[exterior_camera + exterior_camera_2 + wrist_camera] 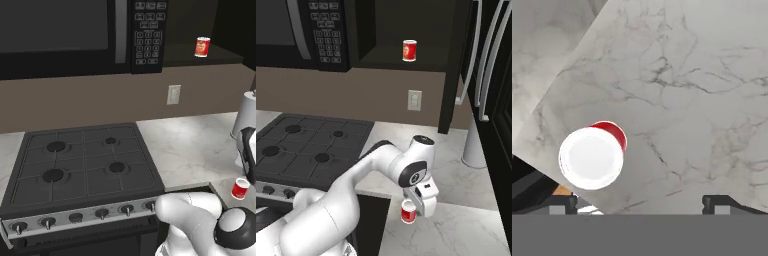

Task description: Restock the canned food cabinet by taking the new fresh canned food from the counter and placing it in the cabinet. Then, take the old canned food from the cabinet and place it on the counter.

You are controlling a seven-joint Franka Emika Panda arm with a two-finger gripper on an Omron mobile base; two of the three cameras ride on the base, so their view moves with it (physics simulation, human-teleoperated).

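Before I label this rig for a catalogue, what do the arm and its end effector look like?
The arm is glossy white with rounded, tube-like links and dark grey-black joint caps, one bearing a small pale ring mark. Its wrist carries a boxy white end effector with a small dark patch. In the hand view its fingertips look small, dark and blocky. No cables show.

The counter (pixel 702 75) looks like smooth veined marble — the plain red can (pixel 594 155) matt, pale-topped.

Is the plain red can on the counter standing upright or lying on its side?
Upright. The plain red can stands on its base on the counter, and the hand view looks down on its round pale top.
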